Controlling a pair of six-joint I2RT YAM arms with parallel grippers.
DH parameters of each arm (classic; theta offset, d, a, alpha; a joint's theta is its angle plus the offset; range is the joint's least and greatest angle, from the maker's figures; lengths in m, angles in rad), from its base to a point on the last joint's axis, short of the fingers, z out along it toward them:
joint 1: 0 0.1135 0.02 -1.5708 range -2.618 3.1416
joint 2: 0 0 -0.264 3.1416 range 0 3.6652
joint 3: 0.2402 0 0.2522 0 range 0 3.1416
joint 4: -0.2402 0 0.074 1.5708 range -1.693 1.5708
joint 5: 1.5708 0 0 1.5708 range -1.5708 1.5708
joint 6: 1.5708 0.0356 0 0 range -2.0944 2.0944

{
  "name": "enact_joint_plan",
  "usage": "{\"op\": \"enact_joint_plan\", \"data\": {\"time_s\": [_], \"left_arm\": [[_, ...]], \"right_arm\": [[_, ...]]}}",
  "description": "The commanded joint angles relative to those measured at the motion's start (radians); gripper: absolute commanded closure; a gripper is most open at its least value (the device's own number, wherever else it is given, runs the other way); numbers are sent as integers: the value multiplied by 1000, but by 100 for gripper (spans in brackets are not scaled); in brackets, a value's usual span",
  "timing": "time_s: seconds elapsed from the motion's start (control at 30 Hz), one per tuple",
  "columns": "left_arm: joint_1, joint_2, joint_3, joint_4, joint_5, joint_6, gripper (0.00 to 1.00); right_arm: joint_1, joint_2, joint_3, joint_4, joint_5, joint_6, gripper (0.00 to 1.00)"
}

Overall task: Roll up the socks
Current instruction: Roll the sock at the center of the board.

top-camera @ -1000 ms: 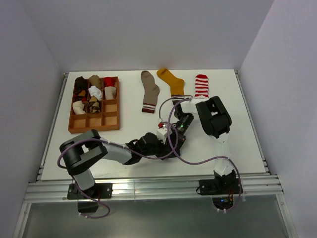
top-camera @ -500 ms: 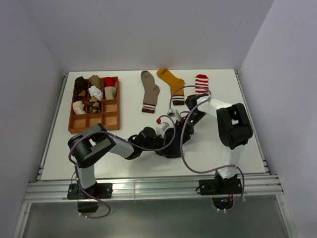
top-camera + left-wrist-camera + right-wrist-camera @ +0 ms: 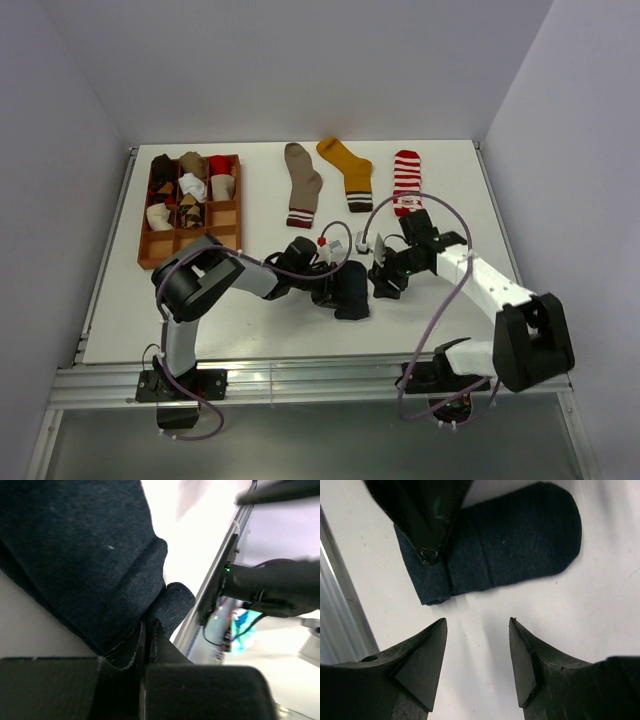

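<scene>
Top view, navy sock (image 3: 352,300) mid-frame on counter (image 3: 260,332), left tool (image 3: 335,284) on it, right tool (image 3: 384,277) just right, left wrist, tool clamped on sock's folded hem, right wrist, tool spread wide, empty, sock upper frame

One taupe sock (image 3: 300,180); one mustard sock (image 3: 345,165); one striped sock (image 3: 405,175); one navy sock (image 3: 520,540); one wooden tray (image 3: 190,260).

Navy sock (image 3: 85,555), folded edge (thick, doubled) in the tight left claw (image 3: 148,639)
</scene>
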Motion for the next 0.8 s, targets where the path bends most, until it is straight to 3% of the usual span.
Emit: {"op": "enact_joint_plan", "data": {"time_s": [0.0,0.2,0.43,0.77], "left_arm": [[11,73,12,-197,49,-57,100],[51,82,64,-305,43,-99,100],[71,73,95,-375,17,-136,100],[74,88,122,-390,31,-137,100]], "right_arm": [[87,-123,-89,190,105,0,40],[310,-228,-209,316,251,31,40],[463,-234,-301,436,361,52,44],[583,-187,-315,497,443,69,46]]}}
